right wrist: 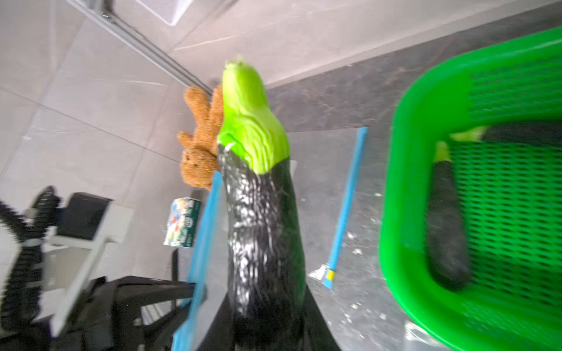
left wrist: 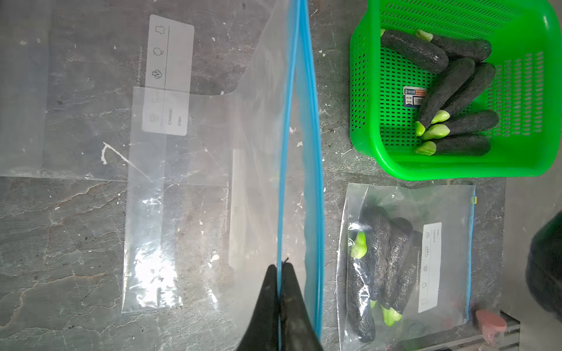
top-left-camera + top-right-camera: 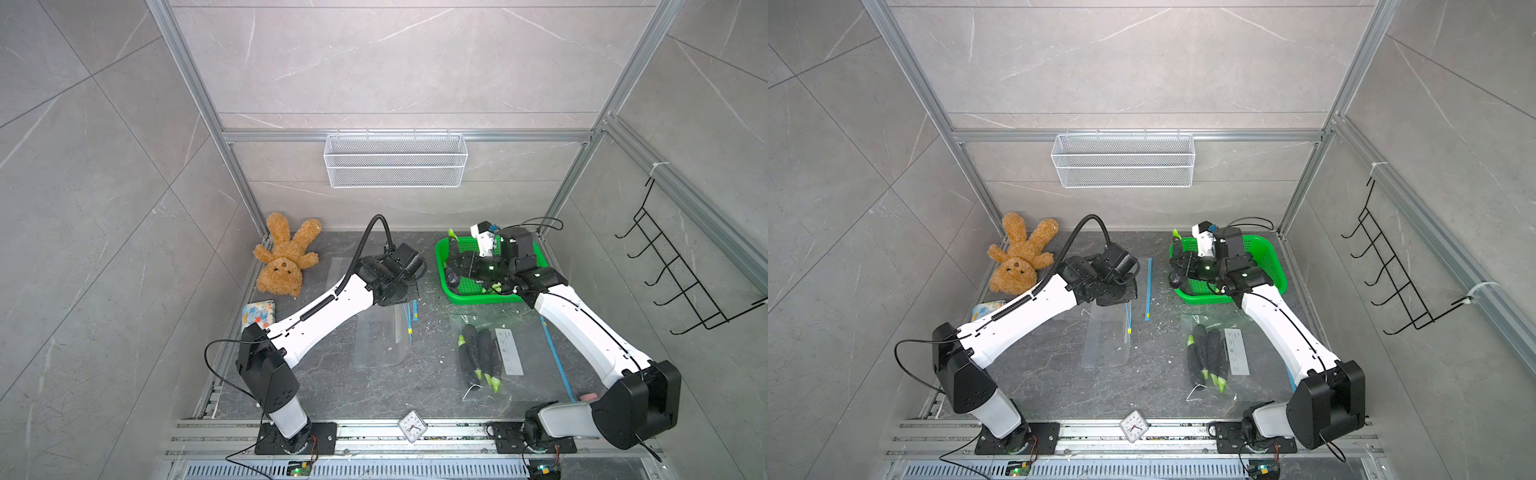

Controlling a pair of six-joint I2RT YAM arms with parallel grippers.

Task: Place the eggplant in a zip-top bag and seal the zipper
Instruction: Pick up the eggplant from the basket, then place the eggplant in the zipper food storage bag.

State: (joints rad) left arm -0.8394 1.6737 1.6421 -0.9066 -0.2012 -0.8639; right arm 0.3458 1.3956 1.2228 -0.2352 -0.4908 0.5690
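Dark eggplant (image 1: pixel 261 212) gripped in right hand (image 1: pixel 264 304), stem outward, seemingly clear of basket (image 1: pixel 395 212).

Both top views: bright, even, diffuse light, faint soft shadows on dark worktop (image 3: pixel 374 390). Focus sharp, wide-angle perspective splays frame posts toward corners.

Left wrist view: well lit and sharp, white glare patches on clear bag (image 2: pixel 213 212), glints over bagged eggplants (image 2: pixel 380 258).

Right wrist view: motion blur heaviest on green basket (image 1: pixel 401 212). Speckled highlights on eggplant (image 1: pixel 264 231). Teddy bear (image 1: pixel 200 142) and background soft.
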